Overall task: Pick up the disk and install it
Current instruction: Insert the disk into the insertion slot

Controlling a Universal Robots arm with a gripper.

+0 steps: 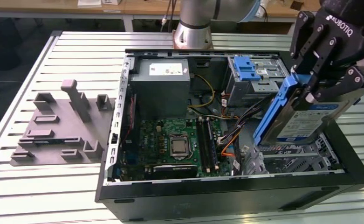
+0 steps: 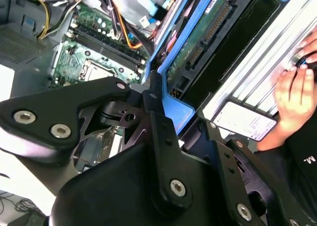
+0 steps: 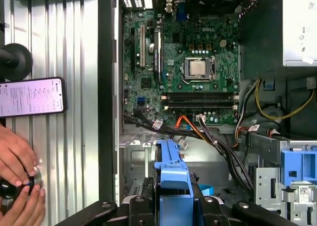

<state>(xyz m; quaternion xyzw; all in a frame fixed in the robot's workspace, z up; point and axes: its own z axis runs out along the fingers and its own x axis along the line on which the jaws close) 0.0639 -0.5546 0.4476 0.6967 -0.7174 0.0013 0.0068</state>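
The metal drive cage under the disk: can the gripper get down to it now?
Probably yes. The gripper, shut on the disk, hangs just above the cage; its top looks open and the cables lie beside it.

Black tool (image 1: 328,88) at the exterior view's right, tilted, fingers (image 1: 354,75) tight on the disk (image 1: 309,122)

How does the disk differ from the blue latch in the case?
Pose: the disk hangs tilted on edge in the gripper, over the case; the latch sits on its silver cage inside. Size: the disk is clearly larger than the latch. Look: the disk bears a label, the latch is plain blue. Both carry blue plastic.
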